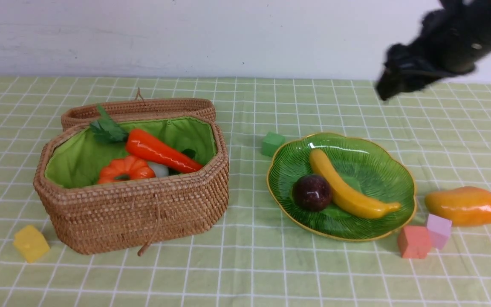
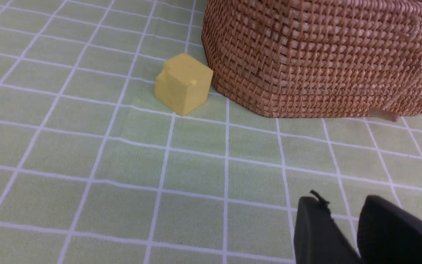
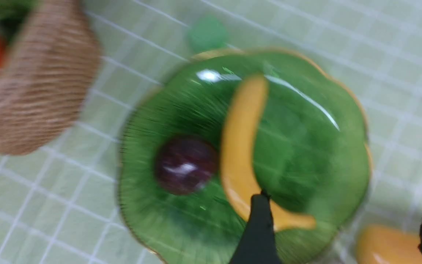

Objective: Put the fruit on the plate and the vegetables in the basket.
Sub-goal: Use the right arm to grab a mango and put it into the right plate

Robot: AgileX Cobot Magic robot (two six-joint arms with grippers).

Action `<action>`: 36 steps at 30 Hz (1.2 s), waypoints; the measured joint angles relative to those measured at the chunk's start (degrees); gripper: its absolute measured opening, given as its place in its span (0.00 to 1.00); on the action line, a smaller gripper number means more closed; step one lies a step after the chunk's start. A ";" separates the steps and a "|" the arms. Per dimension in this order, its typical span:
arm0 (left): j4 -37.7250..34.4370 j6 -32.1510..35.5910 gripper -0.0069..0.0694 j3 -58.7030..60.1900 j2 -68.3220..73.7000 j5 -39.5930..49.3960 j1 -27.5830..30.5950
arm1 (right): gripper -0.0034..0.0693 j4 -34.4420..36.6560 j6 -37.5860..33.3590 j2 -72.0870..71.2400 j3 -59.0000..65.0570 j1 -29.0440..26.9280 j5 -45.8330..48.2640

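Glossy mango (image 1: 465, 206) on the bench by two blocks (image 1: 424, 236) could slip from the open, empty right end effector (image 3: 343, 227); left's state unclear.

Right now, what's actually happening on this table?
A two-armed robot is sorting toy food. The banana and the dark round fruit already lie on the green plate, while the carrot, pumpkin and a white vegetable sit in the wicker basket. The mango is on the cloth beside the plate. The right tool is open above the plate, holding nothing. The left tool hangs low near the basket, empty.
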 joint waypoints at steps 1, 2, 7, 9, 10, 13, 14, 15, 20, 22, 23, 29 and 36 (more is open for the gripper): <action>0.00 0.00 0.33 0.00 0.00 0.00 0.00 | 0.79 -0.38 6.32 -0.01 2.49 -3.85 -0.61; 0.00 0.00 0.33 0.00 0.00 0.00 0.00 | 0.79 -0.38 12.03 0.20 5.17 -7.35 -2.09; 0.00 0.00 0.33 0.00 0.00 0.00 0.00 | 0.80 0.17 34.67 1.16 13.42 -16.18 -7.47; 0.00 0.00 0.33 0.00 0.00 0.00 0.00 | 0.81 0.03 36.61 1.78 14.80 -17.20 -8.24; 0.00 0.00 0.34 0.00 0.00 0.00 0.00 | 0.82 -0.13 36.33 2.01 15.12 -17.30 -8.53; 0.00 0.00 0.35 0.00 0.00 0.00 0.00 | 0.85 -1.46 24.63 3.00 15.77 -16.59 -8.97; 0.00 0.00 0.35 0.00 0.00 0.00 0.00 | 0.85 -2.25 20.87 3.05 15.77 -16.20 -8.97; 0.00 0.00 0.35 0.00 0.00 0.00 0.00 | 0.85 -3.43 13.70 3.05 15.77 -15.75 -8.97; 0.00 0.00 0.35 0.00 0.00 0.00 0.00 | 0.86 -6.28 -27.80 3.05 18.03 -12.83 -7.11; 0.00 0.00 0.35 0.00 0.00 0.00 0.00 | 0.86 -5.59 -39.16 3.05 19.43 -12.37 -5.49; 0.00 0.00 0.35 0.00 0.00 0.00 0.00 | 0.86 -5.59 -40.98 3.05 19.73 -12.36 -5.36; 0.00 0.00 0.36 0.00 0.00 0.00 0.00 | 0.86 -12.46 -58.17 3.24 23.24 -12.71 -4.98; 0.00 0.00 0.37 0.00 0.00 0.00 0.00 | 0.86 -15.08 -66.87 4.69 23.29 -13.00 -16.95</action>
